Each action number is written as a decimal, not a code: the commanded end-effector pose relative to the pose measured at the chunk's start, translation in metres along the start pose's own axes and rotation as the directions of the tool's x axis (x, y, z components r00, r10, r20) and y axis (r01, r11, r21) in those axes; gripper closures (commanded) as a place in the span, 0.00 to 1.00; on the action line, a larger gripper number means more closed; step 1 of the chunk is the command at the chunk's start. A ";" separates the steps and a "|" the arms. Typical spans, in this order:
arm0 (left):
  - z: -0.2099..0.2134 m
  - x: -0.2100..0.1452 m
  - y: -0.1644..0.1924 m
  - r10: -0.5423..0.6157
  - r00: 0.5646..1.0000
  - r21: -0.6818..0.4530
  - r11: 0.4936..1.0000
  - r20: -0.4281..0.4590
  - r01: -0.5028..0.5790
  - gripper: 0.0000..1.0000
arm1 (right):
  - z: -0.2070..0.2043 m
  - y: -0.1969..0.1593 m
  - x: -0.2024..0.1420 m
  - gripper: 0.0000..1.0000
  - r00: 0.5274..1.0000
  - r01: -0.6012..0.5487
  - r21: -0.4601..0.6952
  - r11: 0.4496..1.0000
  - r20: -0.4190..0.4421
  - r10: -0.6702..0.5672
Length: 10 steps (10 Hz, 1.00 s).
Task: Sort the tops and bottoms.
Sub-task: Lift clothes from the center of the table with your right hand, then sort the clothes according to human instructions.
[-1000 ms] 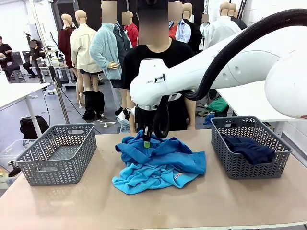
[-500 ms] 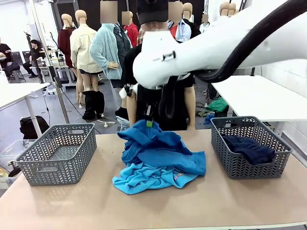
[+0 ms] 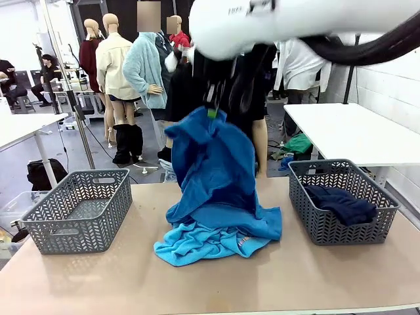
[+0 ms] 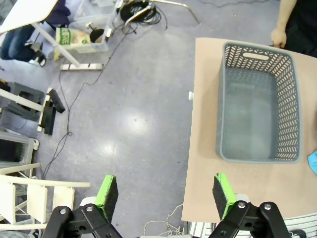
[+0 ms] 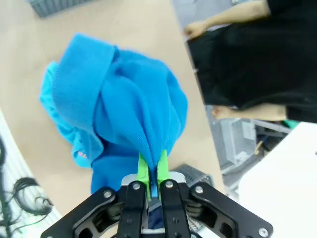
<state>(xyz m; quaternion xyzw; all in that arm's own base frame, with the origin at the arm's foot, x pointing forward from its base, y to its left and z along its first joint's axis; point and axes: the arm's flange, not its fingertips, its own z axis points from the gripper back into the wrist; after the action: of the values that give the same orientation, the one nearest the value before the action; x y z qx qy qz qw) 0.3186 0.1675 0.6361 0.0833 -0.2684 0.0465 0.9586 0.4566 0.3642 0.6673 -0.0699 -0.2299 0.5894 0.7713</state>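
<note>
My right gripper (image 3: pixel 211 111) (image 5: pixel 153 171) is shut on a medium blue top (image 3: pixel 213 167) (image 5: pixel 133 114), which hangs stretched up from the pile in the table's middle. Its lower end still rests on a bright turquoise top (image 3: pixel 203 243) (image 5: pixel 67 134) with a small red-white print (image 3: pixel 244 241). The dark navy bottoms (image 3: pixel 341 203) lie in the right grey basket (image 3: pixel 328 226). My left gripper (image 4: pixel 166 191) is open high above the floor beside the table, with the left grey basket (image 4: pixel 257 116) (image 3: pixel 82 207) ahead of it.
A person in black stands at the far side of the table (image 3: pixel 197 289), hands near its edge (image 5: pixel 198 29) (image 4: pixel 278 35). A white table (image 3: pixel 348 131) stands behind on the right. Floor clutter and cables (image 4: pixel 141 10) lie left of the table.
My right gripper has risen well above the table with the medium blue top, pulling it up from a low heap into a tall hanging drape. The turquoise top stays put.
</note>
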 end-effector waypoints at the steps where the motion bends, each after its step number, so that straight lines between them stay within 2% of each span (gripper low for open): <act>1: 0.000 0.001 0.001 0.006 1.000 0.002 1.000 0.005 -0.006 0.00 | 0.054 -0.006 -0.008 1.00 0.998 0.059 -0.051 0.997 0.002 -0.059; 3: 0.000 0.001 0.001 0.006 1.000 0.002 1.000 0.005 -0.006 0.00 | 0.134 -0.010 -0.013 1.00 0.988 0.141 -0.104 0.985 0.075 -0.133; 5: 0.000 0.001 0.001 0.006 1.000 0.002 1.000 0.005 -0.006 0.00 | 0.193 -0.006 -0.012 1.00 0.975 0.213 -0.126 0.969 0.093 -0.202; 7: 0.000 0.001 0.001 0.006 1.000 0.002 1.000 0.005 -0.006 0.00 | 0.252 0.001 -0.011 1.00 0.940 0.321 -0.187 0.928 0.186 -0.287; 10: 0.000 0.001 0.001 0.006 1.000 0.002 1.000 0.005 -0.006 0.00 | 0.300 0.018 -0.003 1.00 0.910 0.386 -0.198 0.901 0.244 -0.336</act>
<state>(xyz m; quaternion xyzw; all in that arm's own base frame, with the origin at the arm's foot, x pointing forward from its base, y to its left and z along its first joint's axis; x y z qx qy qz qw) 0.3186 0.1674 0.6363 0.0840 -0.2684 0.0467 0.9585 0.3068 0.3063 0.9154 -0.0483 -0.3861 0.4266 0.8165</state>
